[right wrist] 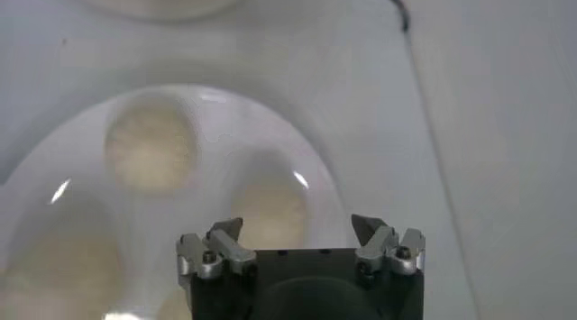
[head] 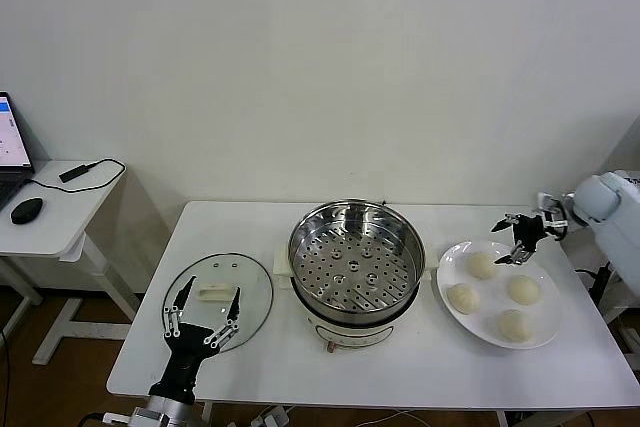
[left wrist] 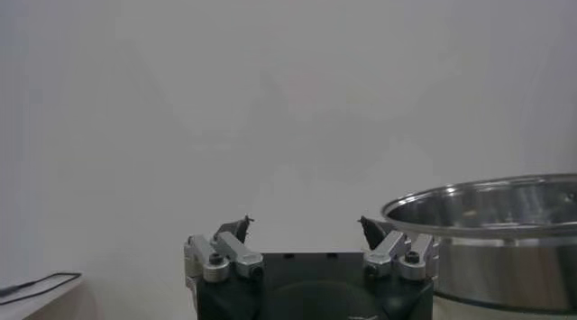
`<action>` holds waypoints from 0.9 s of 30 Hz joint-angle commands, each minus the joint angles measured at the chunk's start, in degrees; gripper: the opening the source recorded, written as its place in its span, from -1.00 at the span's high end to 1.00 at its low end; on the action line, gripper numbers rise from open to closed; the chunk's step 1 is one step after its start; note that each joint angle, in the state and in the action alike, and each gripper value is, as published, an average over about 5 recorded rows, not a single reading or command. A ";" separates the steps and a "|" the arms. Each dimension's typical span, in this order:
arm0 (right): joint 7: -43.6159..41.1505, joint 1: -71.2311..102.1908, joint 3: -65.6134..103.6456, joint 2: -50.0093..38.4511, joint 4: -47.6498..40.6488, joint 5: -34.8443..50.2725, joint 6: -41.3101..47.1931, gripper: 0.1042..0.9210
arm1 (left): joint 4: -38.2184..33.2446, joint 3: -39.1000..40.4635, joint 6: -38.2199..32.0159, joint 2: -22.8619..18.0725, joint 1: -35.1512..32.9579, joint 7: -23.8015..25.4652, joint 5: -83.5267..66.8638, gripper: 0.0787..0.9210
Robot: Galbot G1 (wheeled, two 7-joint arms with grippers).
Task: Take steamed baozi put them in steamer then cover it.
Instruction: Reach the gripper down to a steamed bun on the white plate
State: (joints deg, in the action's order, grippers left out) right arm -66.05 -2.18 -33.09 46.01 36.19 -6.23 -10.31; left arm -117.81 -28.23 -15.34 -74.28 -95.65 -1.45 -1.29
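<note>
Four small domed cream-white steamed buns (head: 481,264) are all sitting on the flat white round plate (head: 452,257) at the robot's right on the white table (head: 400,367), none loaded yet. Big shiny steel steamer pot (head: 356,252) is sitting mid-table on its white electric base, perforated tray bare and uncovered, so it's ready to take buns. Round clear glass lid (head: 255,282) with metal rim and cream handle is lying flat to the robot's left of the pot, parked out of the way until loading is done.

Right gripper (head: 521,240) is reaching in from the robot's right side, forearm roughly level, claw tipping down over the plate's far edge, just beside the far bun. Jaws are standing wide apart, holding nothing. In its wrist view the buns are lying below the fingertips (right wrist: 227,230), not yet between them. Looks like the approach for the first pick.

Left gripper (head: 204,318) is coming up from the near edge, hovering over the near part of the glass lid, jaws spread wide and empty, wrist view pointing level past the pot's rim. Probably waiting there for the covering step
</note>
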 commanded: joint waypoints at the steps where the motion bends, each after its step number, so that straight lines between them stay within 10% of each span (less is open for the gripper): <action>1: -1.02 -2.20 -2.75 5.79 -6.46 -7.99 -1.73 -0.76 | 0.35 -0.08 -0.08 -0.01 0.15 -0.04 -0.09 -0.77; 27: 3.53 0.87 -2.09 8.59 -8.91 -9.43 -2.45 -0.74 | 0.56 -0.59 -0.70 -0.30 0.08 -0.19 -0.09 -0.77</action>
State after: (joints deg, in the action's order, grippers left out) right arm -63.14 -1.35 -35.10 53.92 28.07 -14.91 -12.56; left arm -117.19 -28.74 -15.94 -74.52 -95.53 -1.60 -1.37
